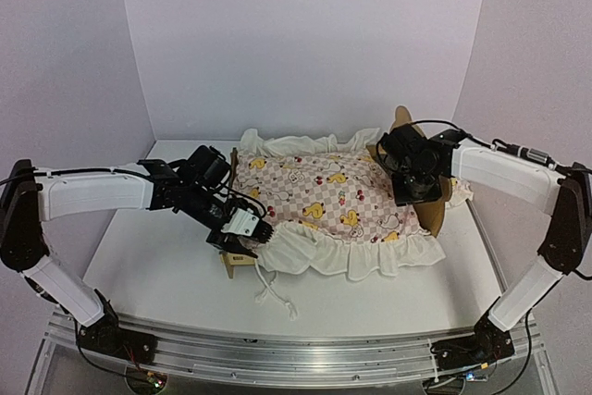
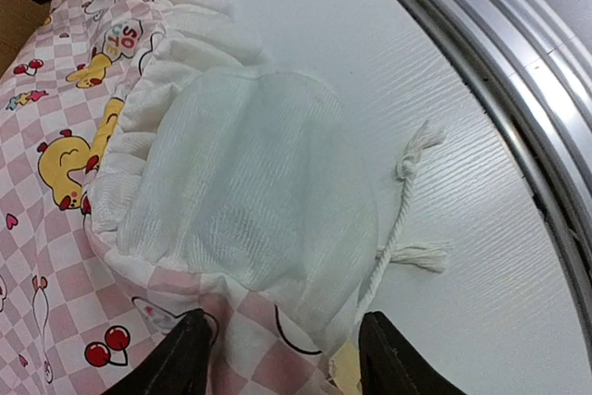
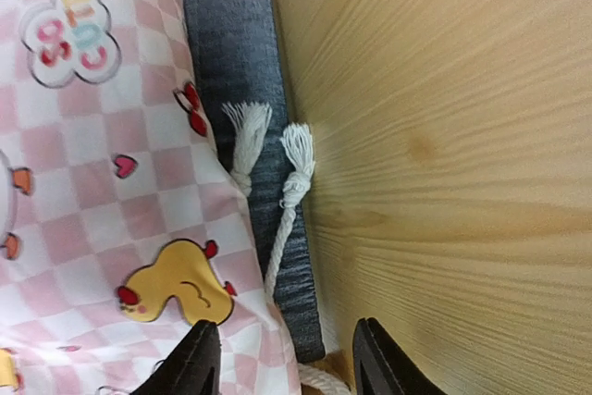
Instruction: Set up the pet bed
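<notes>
Left gripper (image 2: 287, 363) jaws parted over the quilt (image 2: 55, 228) corner, no grip evident. Right gripper (image 3: 282, 358) parted, empty, beside the headboard (image 3: 444, 136). Pet bed (image 1: 433, 215) stands on the bench (image 1: 166, 275) under the quilt. Judged light, rigid wood; take it by the frame rails.

Duck-print quilt (image 1: 319, 193) drapes over the wooden pet bed (image 1: 432, 215).

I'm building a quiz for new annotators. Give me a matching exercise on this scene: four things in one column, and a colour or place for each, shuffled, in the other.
1. quilt
2. pet bed headboard
3. bed base
4. cord, left wrist view

a. dark grey
b. lying on the bare table
c. light wood
d. pink checks, yellow ducks

Pairs: 1-d, 2-c, 3-a, 4-b
</notes>
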You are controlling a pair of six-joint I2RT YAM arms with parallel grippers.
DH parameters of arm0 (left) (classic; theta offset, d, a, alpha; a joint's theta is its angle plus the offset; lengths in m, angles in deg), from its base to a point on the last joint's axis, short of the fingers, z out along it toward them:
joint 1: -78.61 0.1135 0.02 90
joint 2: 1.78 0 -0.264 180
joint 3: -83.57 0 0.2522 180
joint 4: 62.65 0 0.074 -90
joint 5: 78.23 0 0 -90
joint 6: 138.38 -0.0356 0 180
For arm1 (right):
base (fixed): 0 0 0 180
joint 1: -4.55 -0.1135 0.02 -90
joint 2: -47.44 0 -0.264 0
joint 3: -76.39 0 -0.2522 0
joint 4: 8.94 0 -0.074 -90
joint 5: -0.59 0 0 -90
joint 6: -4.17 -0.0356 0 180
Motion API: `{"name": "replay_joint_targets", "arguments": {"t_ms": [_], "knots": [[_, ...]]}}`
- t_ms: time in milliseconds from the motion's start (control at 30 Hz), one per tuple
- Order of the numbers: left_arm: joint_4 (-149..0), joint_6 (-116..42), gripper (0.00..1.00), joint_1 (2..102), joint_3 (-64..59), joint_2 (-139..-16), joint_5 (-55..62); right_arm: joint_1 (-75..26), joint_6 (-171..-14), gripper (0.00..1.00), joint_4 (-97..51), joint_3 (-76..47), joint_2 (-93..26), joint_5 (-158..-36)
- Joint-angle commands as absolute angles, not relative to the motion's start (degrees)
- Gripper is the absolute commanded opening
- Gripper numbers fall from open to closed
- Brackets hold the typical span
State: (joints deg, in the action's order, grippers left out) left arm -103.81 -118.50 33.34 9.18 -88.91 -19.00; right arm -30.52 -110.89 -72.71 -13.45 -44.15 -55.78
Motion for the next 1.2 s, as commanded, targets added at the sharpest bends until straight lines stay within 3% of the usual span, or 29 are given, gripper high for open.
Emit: {"name": "replay_joint_targets", "arguments": {"t_ms": [0,233,333,467,767,867,967,1167], "knots": [[-99.9,-117.7,0.47,33.2,10.0,-89.7,-12.8,-32.8,-108.8,0.54,-78.1,-8.2,-42.0,-58.7],[-101.3,-116.8,0.02,33.3,11.0,-88.1,-13.6,-39.8,-104.7,0.6,-76.5,-14.0,-40.1,-75.1],[-104.2,-118.5,0.0,35.3,9.4,-88.1,-14.6,-39.4,-108.1,0.57,-76.3,-19.0,-40.6,-71.7],[-114.3,-126.5,0.0,40.4,5.5,-88.6,-20.0,-35.3,-111.3,0.43,-73.1,-23.5,-41.1,-68.2],[-120.7,-134.9,0.0,43.3,3.3,-89.9,-20.4,-29.2,-114.8,0.36,-70.6,-26.1,-42.3,-60.9],[-118.9,-135.2,0.08,43.4,3.7,-90.4,-19.3,-28.5,-114.1,0.36,-70.7,-25.1,-41.9,-59.3],[-119.5,-135.6,0.31,43.3,3.5,-90.0,-23.1,-28.5,-111.1,0.37,-71.4,-22.0,-42.9,-62.5],[-121.6,-132.7,0.51,43.3,2.0,-88.4,-26.1,-31.8,-107.2,0.46,-76.6,-13.4,-41.6,-65.5]]}}
